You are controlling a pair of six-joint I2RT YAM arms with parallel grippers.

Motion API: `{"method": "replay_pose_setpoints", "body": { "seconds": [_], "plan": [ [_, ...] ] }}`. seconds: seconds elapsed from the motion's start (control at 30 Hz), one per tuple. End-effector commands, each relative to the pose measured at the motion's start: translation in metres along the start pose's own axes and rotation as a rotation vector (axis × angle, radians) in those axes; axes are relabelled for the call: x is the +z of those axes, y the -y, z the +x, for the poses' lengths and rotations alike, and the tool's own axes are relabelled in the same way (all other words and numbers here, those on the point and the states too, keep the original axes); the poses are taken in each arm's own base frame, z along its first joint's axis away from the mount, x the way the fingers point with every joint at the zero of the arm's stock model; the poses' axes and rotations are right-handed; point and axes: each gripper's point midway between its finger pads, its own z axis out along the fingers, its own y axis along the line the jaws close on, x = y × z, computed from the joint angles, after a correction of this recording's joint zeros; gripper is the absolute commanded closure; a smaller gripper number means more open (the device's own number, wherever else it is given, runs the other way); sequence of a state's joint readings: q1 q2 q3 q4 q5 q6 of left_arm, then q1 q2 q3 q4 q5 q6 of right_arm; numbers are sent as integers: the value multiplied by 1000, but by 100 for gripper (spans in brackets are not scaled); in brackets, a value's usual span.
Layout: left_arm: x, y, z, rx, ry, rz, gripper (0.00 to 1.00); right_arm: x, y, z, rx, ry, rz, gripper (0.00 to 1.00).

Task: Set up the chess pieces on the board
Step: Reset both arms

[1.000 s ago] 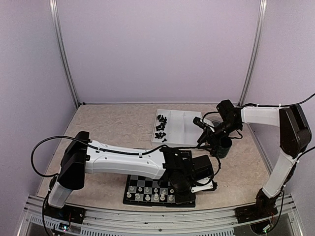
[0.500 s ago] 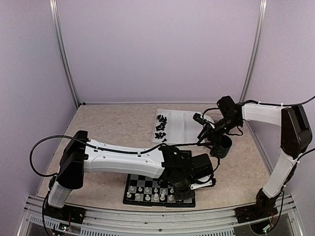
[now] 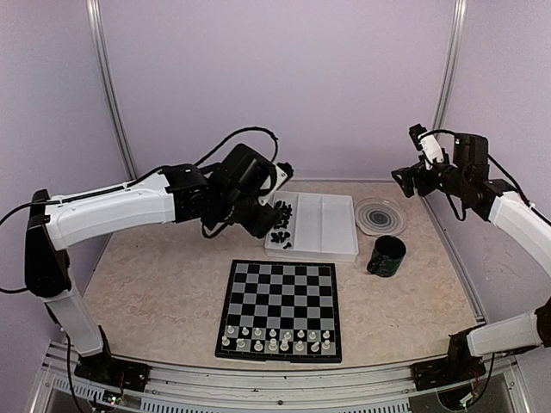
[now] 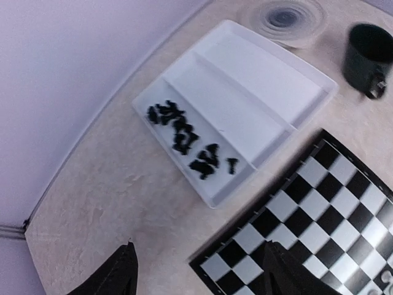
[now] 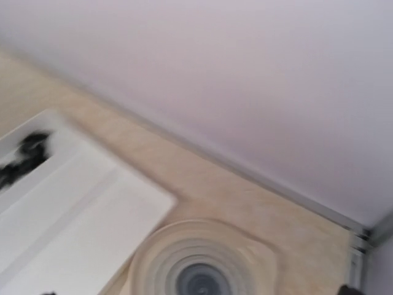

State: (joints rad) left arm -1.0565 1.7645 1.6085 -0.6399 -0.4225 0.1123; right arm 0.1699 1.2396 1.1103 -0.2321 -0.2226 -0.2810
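The board (image 3: pixel 280 292) lies at the table's near middle, with white chess pieces (image 3: pixel 275 338) lined up on its two nearest rows. Black chess pieces (image 3: pixel 281 224) lie heaped in the left compartment of a white tray (image 3: pixel 323 228). My left gripper (image 4: pixel 202 276) hangs open and empty, high over the bare table between the tray's near left corner and the board's far corner (image 4: pixel 212 270). My right gripper (image 3: pixel 403 178) is raised at the back right above a plate. Only the tips of its fingers show, at the two bottom edges of the blurred right wrist view, with nothing between them.
A ringed translucent plate (image 3: pixel 379 215) lies right of the tray. A dark mug (image 3: pixel 387 255) stands in front of it, off the board's far right corner. Purple walls close in the back and both sides.
The left arm has lifted off the board's near right corner and swung back to the tray's left end. The right arm has risen from beside the mug. Both grippers have opened.
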Motion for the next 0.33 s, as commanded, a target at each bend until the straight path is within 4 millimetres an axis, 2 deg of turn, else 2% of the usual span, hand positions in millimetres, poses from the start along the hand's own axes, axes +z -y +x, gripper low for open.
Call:
{"method": "replay_pose_setpoints", "body": {
  "seconds": [0.0,0.13,0.3],
  "plan": [
    [-19,-86,-18,-346,155,-174,25,-12,35,1,162,63,229,1],
    [-40,-125,-18,-481,263,-241,2,-18,18,7,146,97,165,1],
    [-46,-164,-4,-571,304,-292,1,-16,17,11,179,106,155,1]
  ]
}}
